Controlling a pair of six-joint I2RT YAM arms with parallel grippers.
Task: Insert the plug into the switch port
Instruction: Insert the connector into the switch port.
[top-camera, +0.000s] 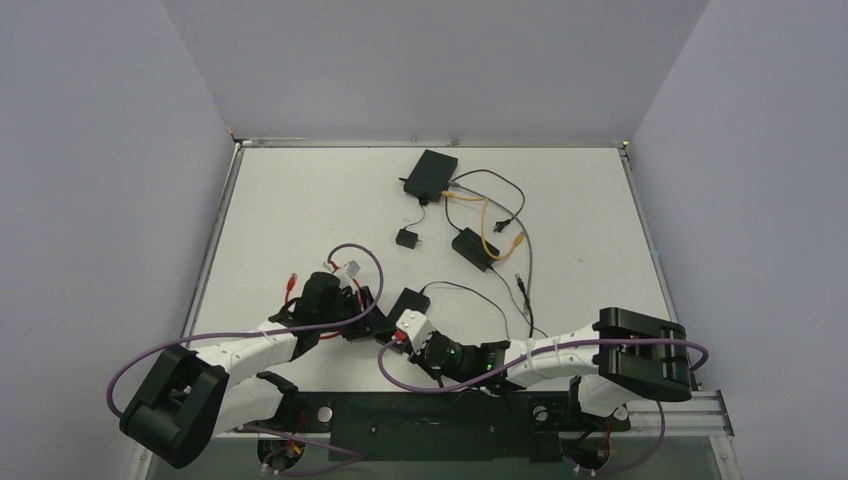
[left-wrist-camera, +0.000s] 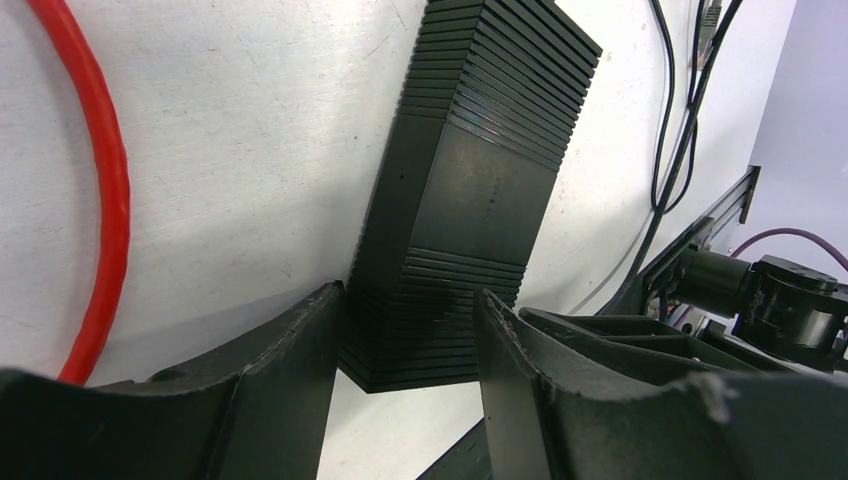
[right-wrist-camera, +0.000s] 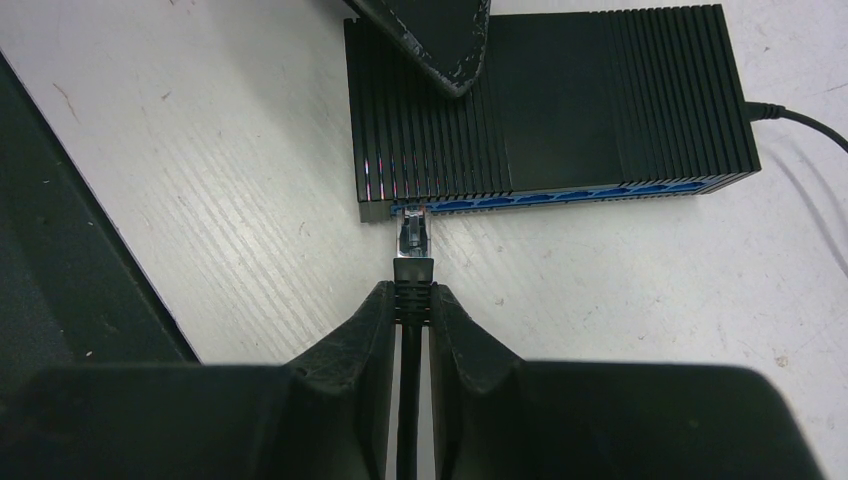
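Right gripper (right-wrist-camera: 412, 300) pinches the plug (right-wrist-camera: 413, 245) by its boot, tip right at the end port (right-wrist-camera: 412, 210) of the switch (right-wrist-camera: 560, 110) straight ahead, bare bench (right-wrist-camera: 250, 200) either side. Left gripper (left-wrist-camera: 410, 305) clamps the switch sides.

Top view: taken from high above and behind the arm bases, faced down and forward; whole table (top-camera: 300, 210) covered, switch (top-camera: 409, 301) seen small. Left wrist view: set low, very close to the switch, faced along its ribbed top from inside the left gripper (left-wrist-camera: 410, 330). Right wrist view: set close above, faced past right gripper (right-wrist-camera: 412, 300) and plug (right-wrist-camera: 413, 240) at the switch's port side. Switch shared by all three.
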